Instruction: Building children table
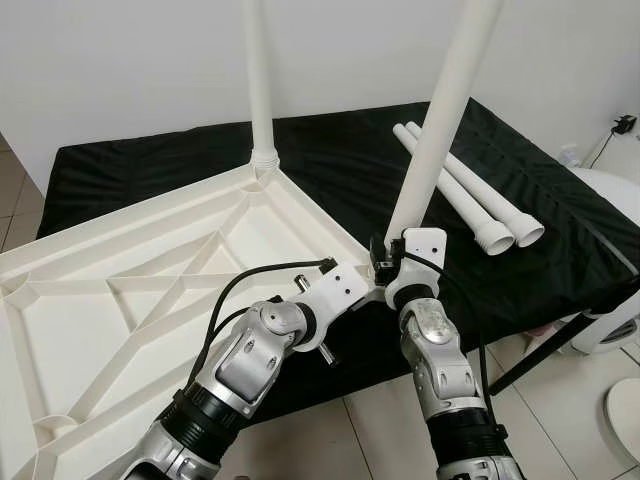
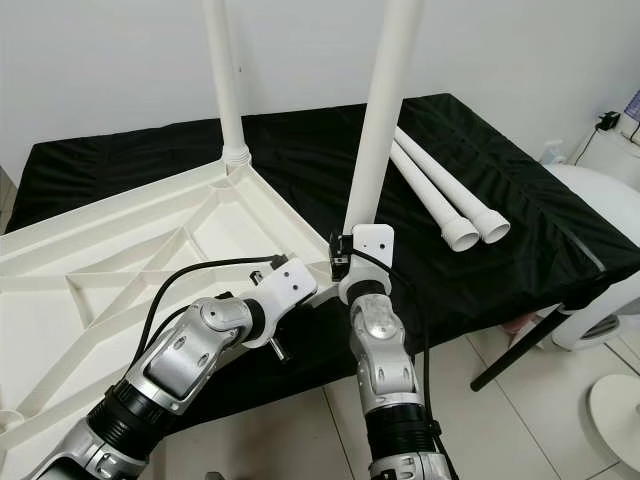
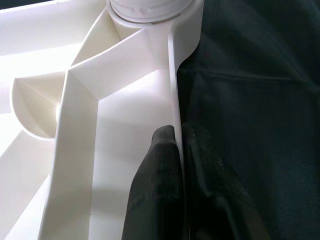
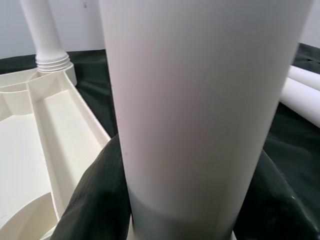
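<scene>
Nearest the camera, both silver arms reach forward over the near corner of the upturned white tabletop [image 1: 120,300], which lies underside up, ribs showing, on a black-covered table [image 1: 560,250].

The left gripper [image 3: 176,145] pinches the tabletop's outer rim wall, one black finger inside the wall and one outside against the black cloth, so it is closed on the tabletop and looks to be steadying it.

Just beside it, the right gripper [image 4: 175,200] clasps a white table leg [image 1: 440,130] near its lower end; the black fingers wrap both sides of the tube. The leg's long axis rises steeply, tilted slightly toward the robot's right at the top. Its foot sits right at the near corner, but the wrists hide the socket, so I cannot tell whether it is seated.

That is the relation the next move turns on: the leg's base must line up over the corner socket directly below the right gripper, with the axis brought upright, probably then pressed or turned home.

Farther back, a second leg [image 1: 260,80] stands upright, already fitted in the far corner socket. Beyond and to the right, two spare legs [image 1: 470,195] lie side by side on the cloth, well apart from both grippers.
</scene>
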`<state>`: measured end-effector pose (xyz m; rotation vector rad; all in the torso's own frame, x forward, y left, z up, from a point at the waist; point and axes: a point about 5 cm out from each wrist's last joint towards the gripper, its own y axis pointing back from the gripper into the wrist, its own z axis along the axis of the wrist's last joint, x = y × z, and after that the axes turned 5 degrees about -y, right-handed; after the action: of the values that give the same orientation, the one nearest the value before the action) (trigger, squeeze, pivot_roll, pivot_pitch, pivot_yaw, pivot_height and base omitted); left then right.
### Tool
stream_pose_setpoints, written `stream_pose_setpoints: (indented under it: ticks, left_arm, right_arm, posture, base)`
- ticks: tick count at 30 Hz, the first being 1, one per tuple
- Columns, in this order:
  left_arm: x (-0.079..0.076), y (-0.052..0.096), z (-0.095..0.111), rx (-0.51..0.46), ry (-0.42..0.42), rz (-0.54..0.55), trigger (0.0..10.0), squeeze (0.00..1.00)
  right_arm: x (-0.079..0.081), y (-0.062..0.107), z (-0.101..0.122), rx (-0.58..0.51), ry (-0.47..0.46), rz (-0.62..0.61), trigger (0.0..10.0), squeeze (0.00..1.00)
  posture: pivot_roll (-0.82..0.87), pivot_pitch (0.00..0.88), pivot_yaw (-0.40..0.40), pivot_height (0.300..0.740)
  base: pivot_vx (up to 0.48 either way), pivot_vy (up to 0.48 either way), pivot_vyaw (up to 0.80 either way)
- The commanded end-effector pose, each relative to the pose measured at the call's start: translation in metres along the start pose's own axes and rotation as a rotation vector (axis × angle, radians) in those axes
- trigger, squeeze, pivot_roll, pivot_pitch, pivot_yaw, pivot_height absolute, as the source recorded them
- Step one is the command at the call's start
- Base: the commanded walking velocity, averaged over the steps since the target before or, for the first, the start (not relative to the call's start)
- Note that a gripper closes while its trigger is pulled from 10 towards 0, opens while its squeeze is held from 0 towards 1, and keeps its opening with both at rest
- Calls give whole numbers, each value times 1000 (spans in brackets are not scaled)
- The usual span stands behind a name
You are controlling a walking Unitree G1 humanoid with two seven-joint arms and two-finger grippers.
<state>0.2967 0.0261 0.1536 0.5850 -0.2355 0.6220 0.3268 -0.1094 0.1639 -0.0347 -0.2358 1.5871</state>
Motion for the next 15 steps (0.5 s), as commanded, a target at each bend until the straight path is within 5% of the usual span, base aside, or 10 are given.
stream_pose_setpoints:
  ticks: [1,7,8,15]
  left_arm:
    - [-1,1,21,-96,-67,29,10000,0]
    - [0,2,21,-95,-66,32,10000,0]
    - [0,2,21,-95,-66,34,10000,0]
    - [1,2,20,-95,-65,35,10000,0]
  right_arm:
    - [1,3,-5,23,10,-31,10000,0]
    - [0,3,-5,29,-3,-24,10000,0]
    - [-2,3,-5,30,-11,-19,10000,980]
    - [-4,3,-2,15,-22,3,10000,1000]
  posture:
    - [-86,65,15,740]
    - [-85,69,15,740]
    - [-85,69,15,740]
    - [-86,71,17,740]
  base:
    - [0,0,0]
    - [0,0,0]
    - [0,0,0]
    - [0,0,0]
